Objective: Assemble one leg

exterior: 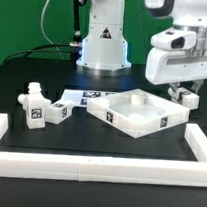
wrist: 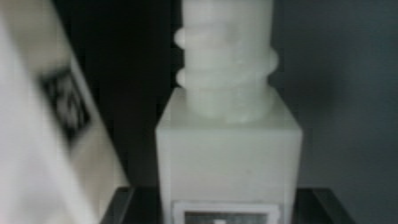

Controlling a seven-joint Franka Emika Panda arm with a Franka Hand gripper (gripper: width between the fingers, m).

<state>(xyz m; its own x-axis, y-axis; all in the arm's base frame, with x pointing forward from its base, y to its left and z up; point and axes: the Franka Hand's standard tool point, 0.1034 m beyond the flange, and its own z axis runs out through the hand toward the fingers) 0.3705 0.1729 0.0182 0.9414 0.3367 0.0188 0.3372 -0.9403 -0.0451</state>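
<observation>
Wrist view, jaws pinching the leg, just beside the white tray, outside its walls.

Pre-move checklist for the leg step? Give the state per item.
1. Leg centred and close in the wrist view, thread showing: ok.
2. Gripper shut on the leg: ok.
3. Tray-like part lying flat, beside the gripper: ok.
4. Leg lined up with a corner hole: not yet.
5. Loose parts at the exterior view's left, apart from the gripper: ok.
</observation>
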